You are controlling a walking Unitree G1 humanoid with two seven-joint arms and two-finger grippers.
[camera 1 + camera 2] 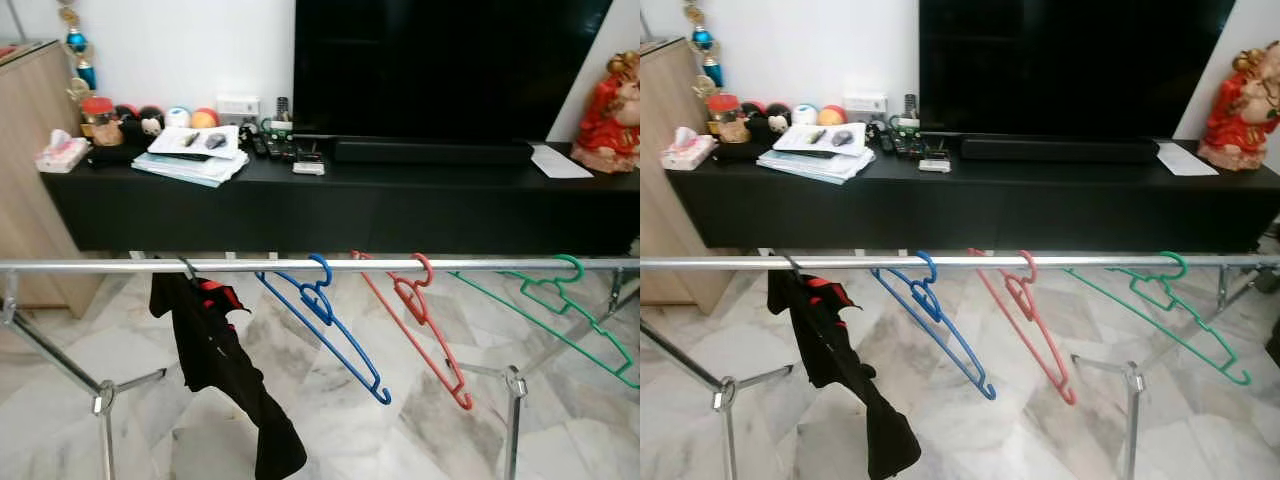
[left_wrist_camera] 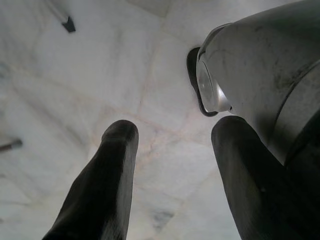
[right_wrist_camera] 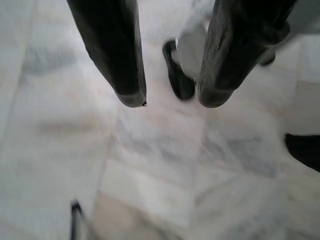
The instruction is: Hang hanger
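Hangers on the rail, both arms low

Blue hanger (image 1: 325,325), red hanger (image 1: 420,330) and green hanger (image 1: 560,310) hook the rail (image 1: 100,266), well above both empty, parted grippers (left gripper (image 2: 167,145), right gripper (image 3: 170,100)); approach any hook squarely.

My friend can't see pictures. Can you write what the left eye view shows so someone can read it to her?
A shiny metal clothes rail crosses the picture, holding a black garment with red trim, then a blue plastic hanger, a red plastic hanger and a green plastic hanger. Behind it, a long black TV cabinet carries a big dark television.
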